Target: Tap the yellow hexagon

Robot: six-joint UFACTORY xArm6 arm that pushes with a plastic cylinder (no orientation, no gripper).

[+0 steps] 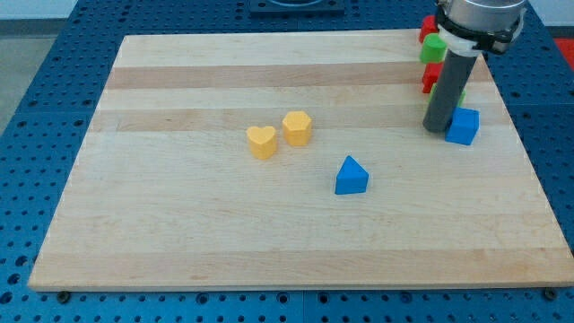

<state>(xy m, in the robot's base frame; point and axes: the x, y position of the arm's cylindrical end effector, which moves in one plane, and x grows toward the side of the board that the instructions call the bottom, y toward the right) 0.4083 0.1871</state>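
While the wooden board (179, 224) is viewed from above, my tip (436, 128) is seen at the view's upper right, just beside the left face of a blue block (464, 126). No gripper is fitted; only a straight dark rod is shown. The yellow hexagon (298, 128) is located near the board's middle, well apart from my tip, with a yellow heart (262, 142) just beside it on the view's left. A blue triangular block (352, 175) lies below them to the right. Red blocks (428, 30) and green blocks (435, 48) are partly hidden behind the rod.
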